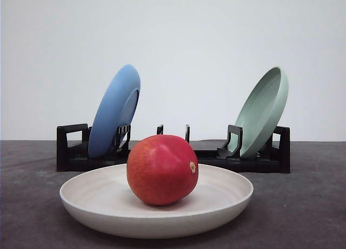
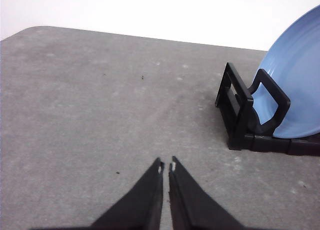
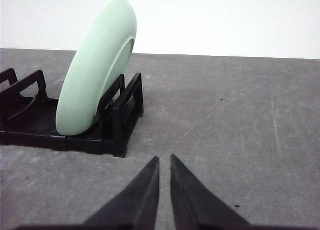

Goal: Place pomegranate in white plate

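Starting at nine o'clock, the left end effector (image 2: pixel 166 166) hangs over bare grey bench (image 2: pixel 90 100), its fingers pinched to a sliver and holding nothing. Just past it, toward one o'clock in the left wrist view, the blue plate (image 1: pixel 115 109) leans upright in the black rack (image 1: pixel 73 149). Centre stage now: the pomegranate (image 1: pixel 162 169) sits in the white plate (image 1: pixel 86 192), resting near the middle of the dish, tan stem spot turned toward three o'clock. By the look of it the job is already done. That fruit reads as dense and fairly heavy, with a hard, smooth, glossy skin, so likely slippery and keen to roll; a hold across its widest girth from the sides would suit best, with a firm squeeze it should tolerate. The plate looks rigid, matte and shallow, its raised rim the one guard against a runaway. On to three o'clock, the pale green plate (image 1: pixel 263 111) tilts in the rack's far end, and the right end effector (image 3: pixel 164 161) hovers by it, fingers nearly together, empty. The bench is matte, lightly scuffed, level; a plain white wall behind
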`<state>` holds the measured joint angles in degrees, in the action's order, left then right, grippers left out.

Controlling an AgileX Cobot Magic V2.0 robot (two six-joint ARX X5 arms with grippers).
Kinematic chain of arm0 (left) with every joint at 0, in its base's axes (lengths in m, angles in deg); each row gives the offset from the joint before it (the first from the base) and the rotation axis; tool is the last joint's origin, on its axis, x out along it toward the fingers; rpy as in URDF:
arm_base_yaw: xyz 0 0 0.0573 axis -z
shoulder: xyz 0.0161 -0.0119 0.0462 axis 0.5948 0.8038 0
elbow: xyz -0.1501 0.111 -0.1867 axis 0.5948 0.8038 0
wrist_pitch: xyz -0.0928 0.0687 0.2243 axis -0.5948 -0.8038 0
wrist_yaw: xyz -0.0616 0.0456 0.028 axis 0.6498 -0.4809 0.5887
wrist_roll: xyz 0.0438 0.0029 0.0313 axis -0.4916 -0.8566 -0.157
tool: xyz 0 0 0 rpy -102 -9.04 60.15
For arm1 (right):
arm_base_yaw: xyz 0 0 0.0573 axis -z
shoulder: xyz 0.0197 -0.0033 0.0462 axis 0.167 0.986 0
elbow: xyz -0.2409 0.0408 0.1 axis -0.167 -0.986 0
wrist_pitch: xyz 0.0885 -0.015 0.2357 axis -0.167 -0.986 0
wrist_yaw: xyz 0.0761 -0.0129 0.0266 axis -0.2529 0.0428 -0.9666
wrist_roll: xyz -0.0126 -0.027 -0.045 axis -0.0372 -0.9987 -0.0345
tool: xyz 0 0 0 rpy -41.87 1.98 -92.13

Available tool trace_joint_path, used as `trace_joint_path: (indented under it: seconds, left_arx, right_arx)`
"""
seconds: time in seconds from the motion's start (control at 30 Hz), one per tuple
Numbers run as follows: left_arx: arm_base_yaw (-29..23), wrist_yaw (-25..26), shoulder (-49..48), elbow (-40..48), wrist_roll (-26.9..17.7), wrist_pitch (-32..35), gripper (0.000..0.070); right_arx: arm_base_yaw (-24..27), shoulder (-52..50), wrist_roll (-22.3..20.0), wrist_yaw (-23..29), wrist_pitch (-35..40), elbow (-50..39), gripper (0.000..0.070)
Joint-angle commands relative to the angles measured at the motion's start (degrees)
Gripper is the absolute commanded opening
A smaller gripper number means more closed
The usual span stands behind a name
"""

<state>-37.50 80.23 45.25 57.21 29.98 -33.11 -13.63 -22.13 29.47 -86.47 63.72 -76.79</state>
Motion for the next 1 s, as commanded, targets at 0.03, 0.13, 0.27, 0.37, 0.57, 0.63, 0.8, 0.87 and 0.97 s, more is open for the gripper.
trace_joint_path:
  seconds: [0.03, 0.13, 0.27, 0.37, 0.57, 0.63, 0.8, 0.87, 0.97]
  left_arx:
    - [-0.1, -0.1, 0.0, 0.6, -0.1, -0.2, 0.0]
    - [-0.1, -0.1, 0.0, 0.6, -0.1, -0.2, 0.0]
    - [-0.1, -0.1, 0.0, 0.6, -0.1, -0.2, 0.0]
    - [-0.1, -0.1, 0.0, 0.6, -0.1, -0.2, 0.0]
    - [-0.1, -0.1, 0.0, 0.6, -0.1, -0.2, 0.0]
    - [-0.1, -0.1, 0.0, 0.6, -0.1, -0.2, 0.0]
    - [-0.1, -0.1, 0.0, 0.6, -0.1, -0.2, 0.0]
    - [-0.1, -0.1, 0.0, 0.6, -0.1, -0.2, 0.0]
    - [-0.1, -0.1, 0.0, 0.6, -0.1, -0.2, 0.0]
  right_arx:
    - [0.1, 0.1, -0.4, 0.2, 0.8, -0.2, 0.0035]
    - [0.1, 0.1, -0.4, 0.2, 0.8, -0.2, 0.0035]
    - [0.1, 0.1, -0.4, 0.2, 0.8, -0.2, 0.0035]
    - [0.1, 0.1, -0.4, 0.2, 0.8, -0.2, 0.0035]
    - [0.1, 0.1, -0.4, 0.2, 0.8, -0.2, 0.0035]
    - [0.1, 0.1, -0.4, 0.2, 0.8, -0.3, 0.0035]
    - [0.1, 0.1, -0.4, 0.2, 0.8, -0.2, 0.0035]
    - [0.1, 0.1, -0.4, 0.2, 0.8, -0.2, 0.0035]
    - [0.1, 0.1, -0.4, 0.2, 0.8, -0.2, 0.0035]
